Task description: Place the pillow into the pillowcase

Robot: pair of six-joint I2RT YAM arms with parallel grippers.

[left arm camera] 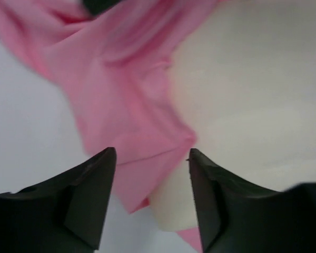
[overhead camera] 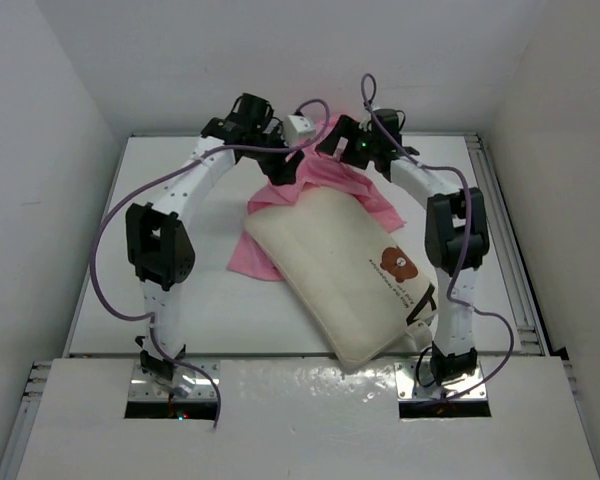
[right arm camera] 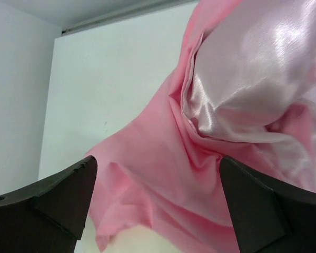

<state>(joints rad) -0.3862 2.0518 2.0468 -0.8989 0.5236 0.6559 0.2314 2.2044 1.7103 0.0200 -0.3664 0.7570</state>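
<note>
Overhead view looks down from behind; both close wrist views, seemingly downward, share the pillowcase.

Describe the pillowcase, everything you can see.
Pillowcase: shiny pink satin, crumpled and folded, lying on the table at its far middle. The pillow lies over much of it; pink shows past the pillow's left and far edges. Its far end bunches up between the open left end effector and right end effector.
</note>
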